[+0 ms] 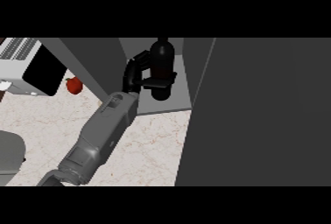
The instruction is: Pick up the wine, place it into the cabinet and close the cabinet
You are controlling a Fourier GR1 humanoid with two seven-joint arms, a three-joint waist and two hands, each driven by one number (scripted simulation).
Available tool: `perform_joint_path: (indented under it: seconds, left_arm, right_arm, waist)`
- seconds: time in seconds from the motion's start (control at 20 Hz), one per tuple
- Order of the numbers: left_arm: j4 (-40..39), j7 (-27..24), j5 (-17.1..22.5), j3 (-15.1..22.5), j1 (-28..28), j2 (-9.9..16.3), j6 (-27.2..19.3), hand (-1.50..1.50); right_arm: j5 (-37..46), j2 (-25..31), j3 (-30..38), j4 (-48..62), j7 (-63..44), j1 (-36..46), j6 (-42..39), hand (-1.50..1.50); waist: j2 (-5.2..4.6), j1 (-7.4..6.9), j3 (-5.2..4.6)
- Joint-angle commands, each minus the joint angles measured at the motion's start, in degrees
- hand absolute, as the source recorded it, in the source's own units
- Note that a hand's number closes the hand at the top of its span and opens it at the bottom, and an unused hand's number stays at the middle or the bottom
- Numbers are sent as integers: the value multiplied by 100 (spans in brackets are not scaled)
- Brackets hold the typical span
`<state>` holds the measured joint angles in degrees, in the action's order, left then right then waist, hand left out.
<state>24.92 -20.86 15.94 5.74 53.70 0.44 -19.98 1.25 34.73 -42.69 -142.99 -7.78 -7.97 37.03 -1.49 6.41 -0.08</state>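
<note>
While the grey forearm (103, 131) crosses the pale marbled worktop (149, 148) from the lower edge of the head view, only one arm shows; which side it belongs to cannot be told with certainty, though it enters left of centre and is read here as the left. Its black robot hand (139, 72) has fingers and thumb curled round the dark glossy wine bottle (161, 54), which sits inside the opening of the grey cabinet (187, 70), over the lighter shelf floor. Bottle stands roughly upright: long axis near vertical, neck towards the top of the view, base towards the shelf; whether the base touches the shelf is not clear. Judged progress: pick-up done, carry done, placement almost done; release, withdrawal and closing remain. The large dark cabinet door (258, 113) stands open at the right. Further off at left, a small red fruit-like object (74, 85) lies beside a white appliance with a black front (29, 68).
</note>
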Motion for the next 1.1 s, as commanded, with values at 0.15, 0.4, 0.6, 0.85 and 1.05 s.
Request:
perform_joint_path:
  seconds: [0.15, 0.4, 0.6, 0.85, 1.05]
  left_arm:
    - [-818, -391, -27, -322, 560, 208, -160, 150]
    - [-1205, -657, -296, -207, 852, 191, -523, -150]
    - [-1470, -573, -336, -252, 1034, 412, -548, -150]
    - [-1698, -682, -357, -315, 1126, 428, -731, -150]
    - [-1543, -1117, -218, -452, 1018, 330, -232, -150]
  right_arm:
    - [-182, 161, -80, -841, -116, -247, -94, -150]
    - [-247, 106, -105, -641, 44, -211, -174, -150]
    - [-256, 156, -202, -794, 99, -332, -223, -150]
    - [-243, 50, -131, -624, 179, -280, -167, -150]
    - [-336, 306, -99, -905, 224, -488, -295, -150]
  waist:
    - [-44, 85, -5]
    - [-98, 164, -3]
    - [-72, 181, -2]
    - [-93, 125, -9]
    - [-59, 142, -11]
